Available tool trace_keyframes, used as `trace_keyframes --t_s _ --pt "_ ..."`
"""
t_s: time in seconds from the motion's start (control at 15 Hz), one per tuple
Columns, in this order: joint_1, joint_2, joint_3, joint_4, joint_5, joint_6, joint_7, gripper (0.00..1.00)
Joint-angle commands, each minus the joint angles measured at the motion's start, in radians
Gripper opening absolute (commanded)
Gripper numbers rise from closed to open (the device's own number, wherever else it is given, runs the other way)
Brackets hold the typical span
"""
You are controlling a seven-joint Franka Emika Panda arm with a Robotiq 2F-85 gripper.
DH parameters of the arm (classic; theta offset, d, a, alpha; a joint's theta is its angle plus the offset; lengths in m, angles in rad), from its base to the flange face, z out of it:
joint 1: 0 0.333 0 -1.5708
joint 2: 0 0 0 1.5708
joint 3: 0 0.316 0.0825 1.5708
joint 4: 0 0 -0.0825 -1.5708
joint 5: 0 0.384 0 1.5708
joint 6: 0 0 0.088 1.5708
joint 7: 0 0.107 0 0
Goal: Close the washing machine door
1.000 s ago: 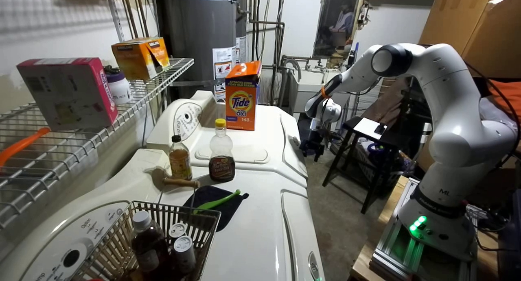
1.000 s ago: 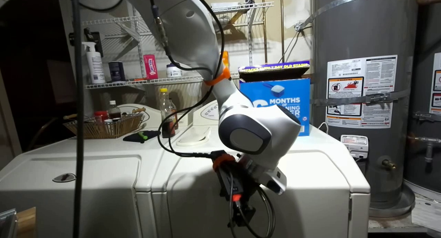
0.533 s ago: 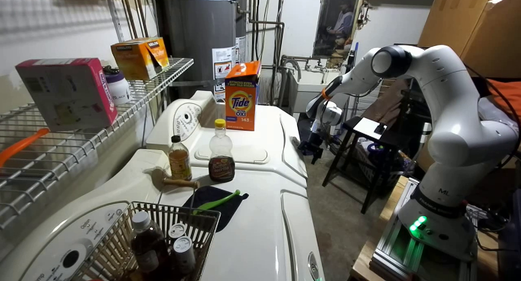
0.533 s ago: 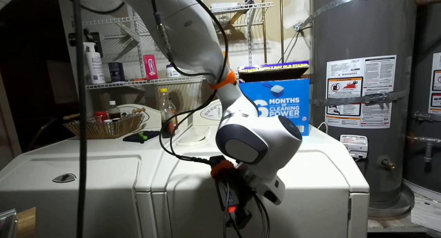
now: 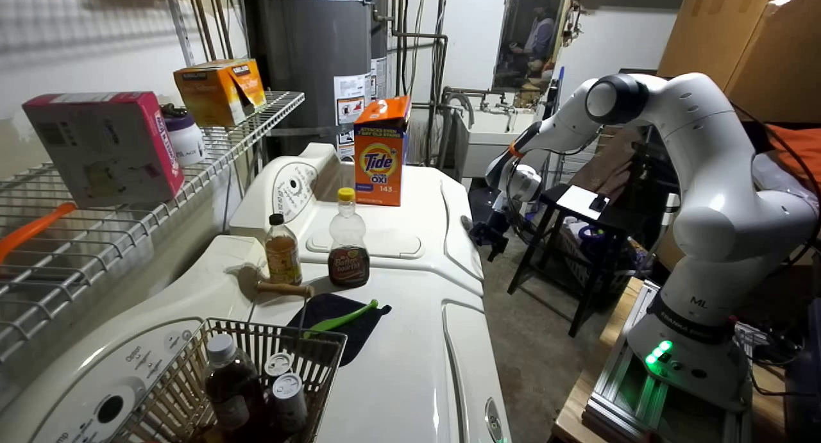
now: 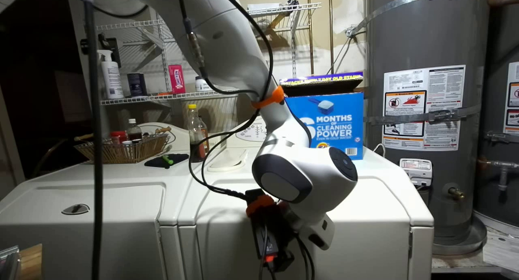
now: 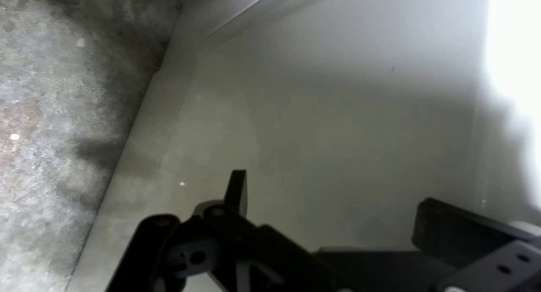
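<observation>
The glossy white washing machine (image 6: pixel 409 195) stands at the right in an exterior view and at the far end in an exterior view (image 5: pixel 423 206). Its door (image 6: pixel 377 203) seems to be the white front panel with the curved outline; it looks flush, and no dark side shows. The same panel shows edge-on (image 5: pixel 457 231). My gripper (image 5: pixel 494 247) is low in front of it, pointing down; its black jaws show partly in an exterior view (image 6: pixel 279 261). In the wrist view the jaws (image 7: pixel 331 190) are apart and empty before a light-grey surface. I cannot tell whether they touch it.
A second white machine (image 6: pixel 81 239) adjoins it. A detergent box (image 5: pixel 378 154), a syrup bottle (image 5: pixel 348 257) and a basket (image 5: pixel 333 347) stand on top. A black stool (image 5: pixel 551 238) is near the arm. A water heater (image 6: pixel 421 49) stands beside the machine. Concrete floor (image 7: pixel 50 156) lies below.
The wrist and gripper have moved down a little, and the forearm's orange band has shifted right and down in an exterior view. The machine's front looks unchanged.
</observation>
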Motion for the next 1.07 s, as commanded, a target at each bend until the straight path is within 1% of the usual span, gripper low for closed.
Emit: trace_keyframes --t_s 0.0,0.27,0.4,0.53,0.73,0.87,1.0 --pt "0.068 0.077 0.054 0.053 0.106 0.070 0.019 1.00" --pt "0.079 0.075 0.046 0.051 0.122 0.089 0.013 1.00" --pt "0.096 0.060 0.035 0.040 0.119 0.107 0.029 1.00" --pt "0.098 0.001 0.013 -0.012 0.099 0.123 0.024 1.00" --pt "0.086 -0.115 -0.014 -0.126 0.074 0.166 -0.019 1.00" --pt "0.081 -0.162 -0.012 -0.175 0.079 0.234 -0.042 1.00" --pt "0.067 -0.225 -0.013 -0.230 0.062 0.264 -0.067 1.00"
